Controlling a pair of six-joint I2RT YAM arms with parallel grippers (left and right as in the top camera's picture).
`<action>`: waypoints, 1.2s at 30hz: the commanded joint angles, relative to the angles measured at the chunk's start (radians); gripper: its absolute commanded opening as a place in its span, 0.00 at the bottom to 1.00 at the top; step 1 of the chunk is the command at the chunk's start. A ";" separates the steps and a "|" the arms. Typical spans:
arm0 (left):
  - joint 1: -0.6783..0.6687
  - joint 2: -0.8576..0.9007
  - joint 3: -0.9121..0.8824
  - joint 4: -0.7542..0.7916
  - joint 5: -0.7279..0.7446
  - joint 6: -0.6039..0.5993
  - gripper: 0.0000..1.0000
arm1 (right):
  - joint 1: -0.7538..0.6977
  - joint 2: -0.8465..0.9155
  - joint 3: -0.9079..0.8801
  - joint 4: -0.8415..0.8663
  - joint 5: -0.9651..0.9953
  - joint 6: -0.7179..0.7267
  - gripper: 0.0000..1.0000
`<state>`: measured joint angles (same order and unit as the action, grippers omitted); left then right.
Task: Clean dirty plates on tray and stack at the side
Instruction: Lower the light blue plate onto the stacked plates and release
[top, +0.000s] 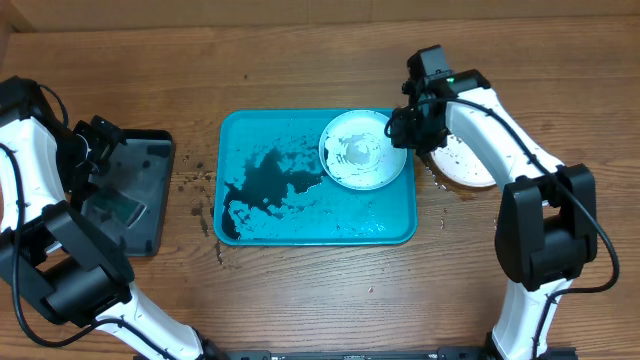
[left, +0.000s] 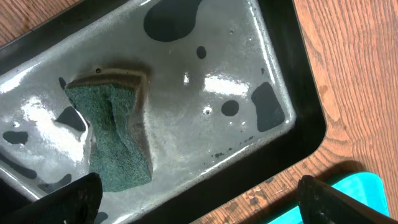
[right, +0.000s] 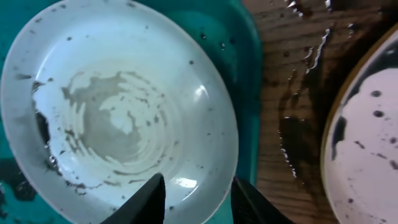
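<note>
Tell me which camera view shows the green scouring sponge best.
Left wrist: the green rectangular scouring sponge lies close and sharp in the wet black plastic tray. Overhead shows only a small greenish patch; right wrist does not show it.

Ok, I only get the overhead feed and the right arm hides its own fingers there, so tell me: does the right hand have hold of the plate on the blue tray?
Observer: No. In the right wrist view the right hand stands open astride the rim of the pale plate, one finger over the plate, one outside it.
Operator: Is that plate clean?
Observer: No; black specks dot it and a dark smear sits near its left edge.
Operator: And the sponge?
Observer: The green sponge lies in the wet black tray, ahead of the open, empty left hand.
</note>
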<state>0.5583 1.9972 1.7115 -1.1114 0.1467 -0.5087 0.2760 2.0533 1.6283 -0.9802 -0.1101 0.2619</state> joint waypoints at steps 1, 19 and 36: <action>0.004 0.000 0.019 -0.002 0.007 0.015 1.00 | 0.005 -0.029 -0.008 0.014 0.102 0.039 0.36; 0.004 0.000 0.019 -0.002 0.007 0.015 1.00 | 0.035 -0.010 -0.151 0.194 0.005 0.039 0.36; 0.004 0.000 0.019 -0.002 0.007 0.015 1.00 | 0.069 0.068 -0.151 0.235 -0.042 0.053 0.04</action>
<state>0.5583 1.9972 1.7115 -1.1114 0.1467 -0.5087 0.3267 2.1052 1.4826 -0.7673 -0.1463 0.3130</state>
